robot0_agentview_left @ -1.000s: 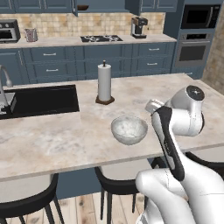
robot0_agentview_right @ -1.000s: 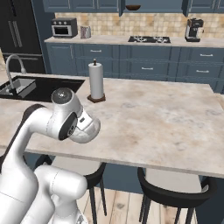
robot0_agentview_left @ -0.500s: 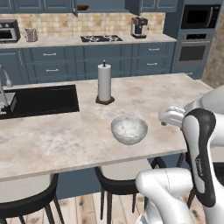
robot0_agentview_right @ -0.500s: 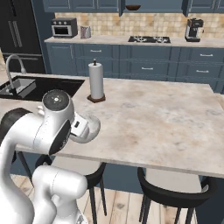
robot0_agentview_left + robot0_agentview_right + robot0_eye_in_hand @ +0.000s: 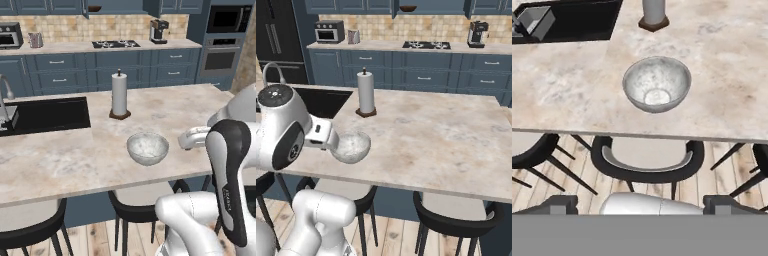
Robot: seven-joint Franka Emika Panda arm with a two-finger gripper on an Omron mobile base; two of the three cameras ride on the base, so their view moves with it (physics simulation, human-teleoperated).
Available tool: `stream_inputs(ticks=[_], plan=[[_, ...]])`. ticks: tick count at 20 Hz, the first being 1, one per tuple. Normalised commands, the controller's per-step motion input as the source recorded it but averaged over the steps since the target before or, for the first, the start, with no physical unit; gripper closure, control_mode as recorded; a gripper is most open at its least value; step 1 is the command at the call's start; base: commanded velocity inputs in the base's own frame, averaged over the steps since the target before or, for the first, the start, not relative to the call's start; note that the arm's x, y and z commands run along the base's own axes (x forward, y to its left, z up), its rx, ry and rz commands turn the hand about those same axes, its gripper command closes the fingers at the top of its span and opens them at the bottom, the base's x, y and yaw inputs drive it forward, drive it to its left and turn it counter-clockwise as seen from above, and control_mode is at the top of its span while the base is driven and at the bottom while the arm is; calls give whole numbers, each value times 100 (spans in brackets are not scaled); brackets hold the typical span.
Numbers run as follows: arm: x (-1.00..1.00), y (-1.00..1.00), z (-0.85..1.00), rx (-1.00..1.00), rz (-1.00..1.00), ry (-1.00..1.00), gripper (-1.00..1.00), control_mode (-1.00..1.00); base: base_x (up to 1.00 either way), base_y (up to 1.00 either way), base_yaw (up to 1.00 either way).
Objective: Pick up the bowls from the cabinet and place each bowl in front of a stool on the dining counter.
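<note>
1. The stone bowl [image 5: 147, 148] stands upright on the table [image 5: 60, 160] at frame centre, near the front edge, directly above a stool [image 5: 647, 160]; that is where the task wants it, so this bowl looks placed.
2. The claw [image 5: 639, 204] shows at the bottom of the hand view, fingertips [image 5: 559, 204] wide apart and holding nothing, well clear of the bowl, likely to avoid knocking it.
3. The wooden bowl [image 5: 408, 8] sits on the cabinet [image 5: 426, 6] shelf at top centre, not yet fetched.
4. A paper towel roll [image 5: 119, 95] stands behind the stone bowl, apart from it.
</note>
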Motion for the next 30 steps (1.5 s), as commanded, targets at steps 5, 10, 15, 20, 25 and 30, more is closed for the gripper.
stream_inputs(ticks=[5,10,15,20,25,30], plan=[[-48,7,2,-19,-1,-8,-100,-100,0,0,0],[-11,0,0,-3,0,-2,-100,100,-65,-7,0],[0,0,0,0,0,0,-100,100,-95,-50,0],[0,0,0,0,0,0,-100,100,-44,-98,0],[0,0,0,0,0,0,-100,100,-4,-100,-1],[0,0,0,0,0,0,-100,100,2,-100,-7]])
